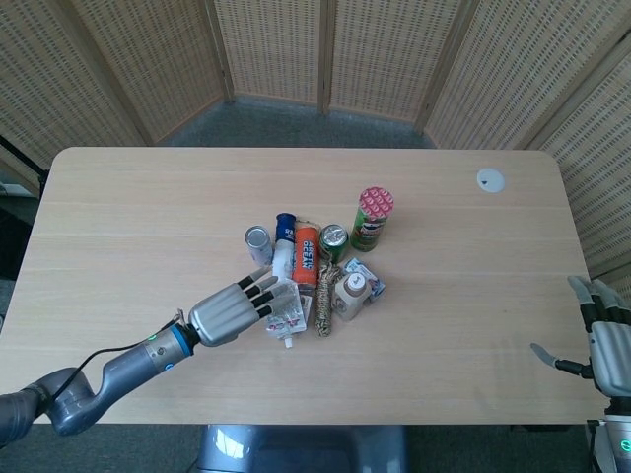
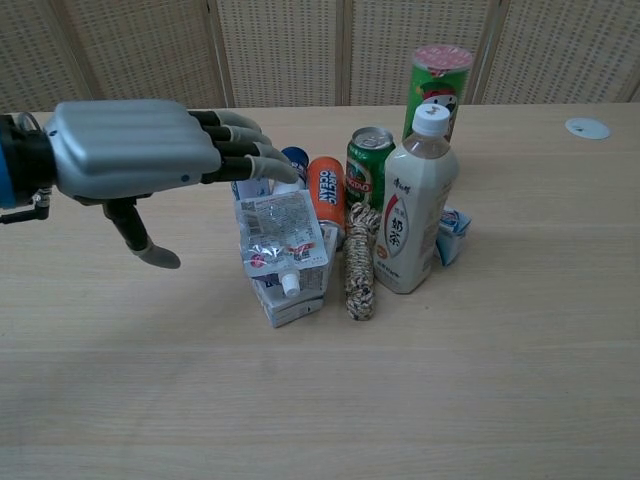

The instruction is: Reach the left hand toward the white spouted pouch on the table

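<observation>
The white spouted pouch [image 2: 283, 235] leans on a small carton at the front left of the cluster, spout down; in the head view the pouch [image 1: 287, 317] is partly covered. My left hand [image 2: 140, 152] is open, fingers stretched out flat over the pouch's upper left edge, thumb hanging down. In the head view the left hand [image 1: 234, 307] lies just left of the pouch with its fingertips [image 1: 264, 286] over it. I cannot tell whether they touch it. My right hand [image 1: 608, 340] is open at the table's right front corner, far from the cluster.
Packed around the pouch are a small grey can [image 2: 242, 148], an orange can [image 2: 326, 193], a green can [image 2: 369, 165], a milk-tea bottle [image 2: 415, 208], a rope coil [image 2: 359, 262] and a tall green tube [image 2: 436, 82]. A white disc [image 1: 490, 179] lies far right.
</observation>
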You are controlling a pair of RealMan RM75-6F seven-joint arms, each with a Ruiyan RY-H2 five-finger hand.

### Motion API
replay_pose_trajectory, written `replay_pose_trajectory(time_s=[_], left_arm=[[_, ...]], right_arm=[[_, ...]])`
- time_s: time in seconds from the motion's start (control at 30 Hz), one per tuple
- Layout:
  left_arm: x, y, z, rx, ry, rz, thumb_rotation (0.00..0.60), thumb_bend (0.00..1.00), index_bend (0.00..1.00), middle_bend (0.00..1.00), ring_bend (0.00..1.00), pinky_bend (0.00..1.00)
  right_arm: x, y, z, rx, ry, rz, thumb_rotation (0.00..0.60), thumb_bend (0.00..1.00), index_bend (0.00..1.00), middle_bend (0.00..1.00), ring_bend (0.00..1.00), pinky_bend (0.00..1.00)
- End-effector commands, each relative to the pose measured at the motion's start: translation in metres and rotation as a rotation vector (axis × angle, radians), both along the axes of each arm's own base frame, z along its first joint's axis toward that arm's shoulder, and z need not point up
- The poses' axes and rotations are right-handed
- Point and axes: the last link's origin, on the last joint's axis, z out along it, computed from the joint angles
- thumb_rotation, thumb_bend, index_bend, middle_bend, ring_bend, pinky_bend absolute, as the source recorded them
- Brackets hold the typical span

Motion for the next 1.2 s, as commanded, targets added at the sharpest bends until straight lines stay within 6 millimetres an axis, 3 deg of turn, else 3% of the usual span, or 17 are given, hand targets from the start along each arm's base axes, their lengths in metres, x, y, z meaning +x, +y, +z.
replay_pose_trajectory(time_s=[0.03, 0.53, 0.7, 0.73, 0.8, 0.87, 1.07, 1.2], left_arm=[[0.011, 0.007, -0.017, -0.007, 0.013, 0.019, 0.6, 0.0, 0.0, 0.0, 0.0, 0.0], [0.028, 0.021, -0.071, -0.017, 0.055, 0.111, 0.6, 0.0, 0.0, 0.0, 0.0, 0.0], [0.035, 0.018, -0.079, -0.016, 0.043, 0.137, 0.6, 0.0, 0.0, 0.0, 0.0, 0.01], [0.038, 0.017, -0.078, -0.006, 0.029, 0.132, 0.6, 0.0, 0.0, 0.0, 0.0, 0.06], [0.041, 0.017, -0.076, 0.013, 0.006, 0.115, 0.6, 0.0, 0.03, 0.05, 0.05, 0.19], [0.043, 0.016, -0.073, 0.031, -0.021, 0.095, 0.6, 0.0, 0.17, 0.21, 0.2, 0.34], [0.04, 0.018, -0.068, 0.068, -0.047, 0.06, 0.6, 0.0, 0.42, 0.48, 0.44, 0.48], [0.037, 0.018, -0.064, 0.079, -0.06, 0.06, 0.6, 0.0, 0.47, 0.52, 0.48, 0.5]], right_arm=[[-0.001, 0.0, 0.004, -0.012, -0.007, -0.002, 0.447, 0.0, 0.0, 0.0, 0.0, 0.0], [-0.001, 0.0, 0.006, -0.014, -0.03, 0.001, 0.451, 0.0, 0.0, 0.0, 0.0, 0.0], [-0.003, -0.001, 0.007, -0.014, -0.037, -0.002, 0.452, 0.0, 0.0, 0.0, 0.0, 0.0], [-0.003, -0.001, 0.007, -0.013, -0.038, -0.002, 0.452, 0.0, 0.0, 0.0, 0.0, 0.0], [-0.003, -0.001, 0.007, -0.011, -0.039, 0.0, 0.451, 0.0, 0.0, 0.0, 0.0, 0.0], [-0.002, -0.001, 0.006, -0.009, -0.04, 0.002, 0.45, 0.0, 0.0, 0.0, 0.0, 0.0], [-0.001, 0.0, 0.004, 0.001, -0.04, 0.008, 0.452, 0.0, 0.0, 0.0, 0.0, 0.0], [0.0, 0.0, 0.004, 0.0, -0.037, 0.009, 0.45, 0.0, 0.0, 0.0, 0.0, 0.0]])
